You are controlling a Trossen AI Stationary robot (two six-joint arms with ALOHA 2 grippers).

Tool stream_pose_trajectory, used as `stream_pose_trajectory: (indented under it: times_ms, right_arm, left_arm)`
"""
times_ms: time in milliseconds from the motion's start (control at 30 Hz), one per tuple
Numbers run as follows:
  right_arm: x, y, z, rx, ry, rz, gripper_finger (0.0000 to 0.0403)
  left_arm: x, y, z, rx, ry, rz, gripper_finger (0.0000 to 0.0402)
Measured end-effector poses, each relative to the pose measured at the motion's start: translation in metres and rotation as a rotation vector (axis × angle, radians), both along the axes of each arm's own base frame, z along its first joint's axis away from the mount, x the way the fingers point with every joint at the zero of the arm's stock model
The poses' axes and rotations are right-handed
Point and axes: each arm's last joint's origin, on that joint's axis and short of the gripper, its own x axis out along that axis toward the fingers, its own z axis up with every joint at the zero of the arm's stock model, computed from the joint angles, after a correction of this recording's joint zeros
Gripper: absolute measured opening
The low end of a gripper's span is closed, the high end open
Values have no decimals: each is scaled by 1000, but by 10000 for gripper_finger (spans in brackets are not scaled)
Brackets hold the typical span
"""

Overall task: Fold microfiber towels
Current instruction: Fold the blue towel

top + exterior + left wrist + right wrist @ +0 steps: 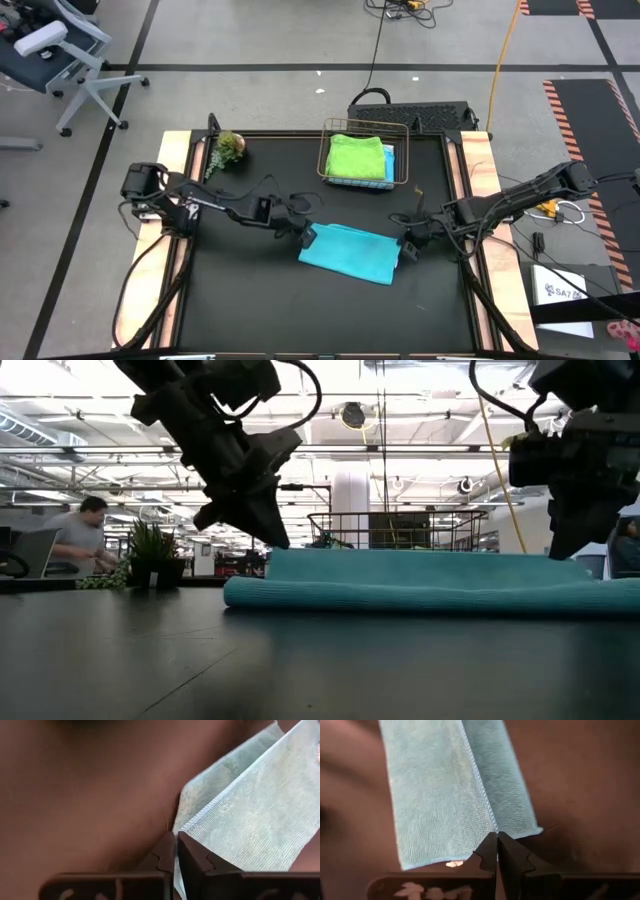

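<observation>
A teal towel (347, 254) lies folded over on the black table (250, 310), with its rounded fold (420, 596) toward the near edge. My left gripper (307, 236) is shut at the towel's far left corner. My right gripper (407, 247) is shut at its far right corner. In the low view the upper layer (420, 565) stands a little above the lower one between the two grippers. A lime green towel (356, 156) lies folded in the wire basket (330, 150), on top of a blue one (389, 163). My left gripper pinches the towel's left corner (186, 827) between its two fingers, where the upper layer's hemmed edge runs in. The fingers slant down from the table's left. That corner is raised off the lower layer, and the fold rests on the table. My right gripper pinches the towel's right corner (492, 826) between its two fingers, right where the stitched hem ends. The fingers slant down from the table's right. The upper layer rises toward the fingers while the lower layer (512, 795) lies flat on the table.
The wire basket stands at the far middle of the table, and a small potted plant (228, 150) stands at the far left. Wooden rails (480, 200) border the table's left and right sides. A person (85, 540) sits in the room beyond.
</observation>
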Motion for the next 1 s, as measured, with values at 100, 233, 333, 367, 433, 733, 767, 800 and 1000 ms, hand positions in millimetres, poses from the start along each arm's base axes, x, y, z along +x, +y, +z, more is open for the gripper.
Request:
stream_pose_trajectory:
  times_ms: [100,233,333,367,433,733,767,800,1000]
  right_arm:
    - [-1,-1,-1,-22,13,-13,0]
    - [-2,-1,-1,-27,18,-3,0]
    - [-1,-1,-1,-31,14,5,12]
    - [-1,-1,-1,-33,14,8,18]
    - [-1,-1,-1,-35,13,11,37]
    - [1,0,0,-31,-19,7,116]
    - [3,0,2,-14,-47,-6,119]
    - [7,1,5,4,-87,-16,120]
    - [19,9,17,71,-271,-9,107]
  left_arm:
    - [0,5,0,16,2,12,29]
    - [-1,10,0,31,16,14,42]
    - [-1,11,-1,24,27,10,54]
    - [-2,11,-1,20,31,6,60]
    - [-3,11,-3,18,52,4,71]
    - [-2,7,-2,-10,33,31,98]
    - [-1,4,0,-18,7,22,98]
    - [1,0,1,-22,-18,10,97]
    - [7,-31,4,1,-109,-70,97]
